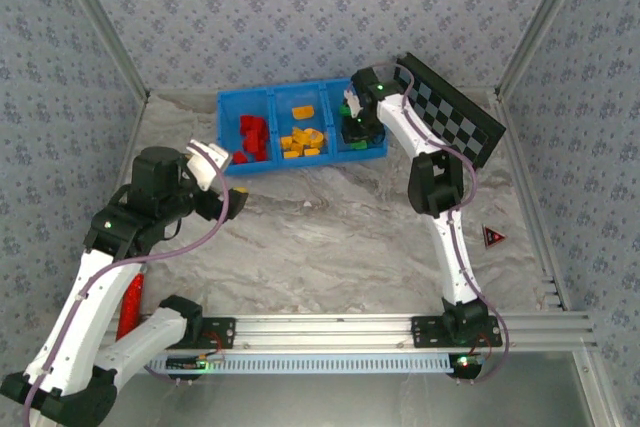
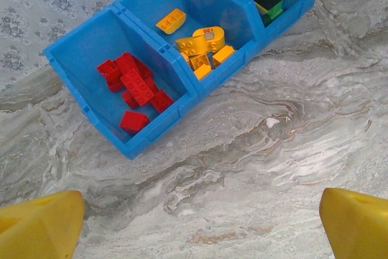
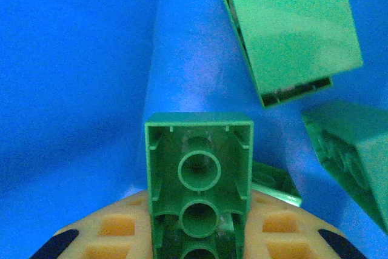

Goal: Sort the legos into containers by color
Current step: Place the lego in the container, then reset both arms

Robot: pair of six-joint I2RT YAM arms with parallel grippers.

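Your marbled surface [image 1: 330, 237] carries the blue tray [image 1: 232, 112]. Your left gripper [image 2: 197, 225] hangs spread wide near it. Your right gripper [image 1: 358, 127], inside the right compartment, pinches a green brick [image 3: 199, 174]. The red legos [image 2: 133, 86] lie in the left compartment, the orange-yellow legos [image 2: 200, 43] in the middle.

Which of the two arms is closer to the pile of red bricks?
Left. The open left gripper hovers just in front of the red bricks in the left compartment; the right gripper is in the far right compartment, holding a green brick.
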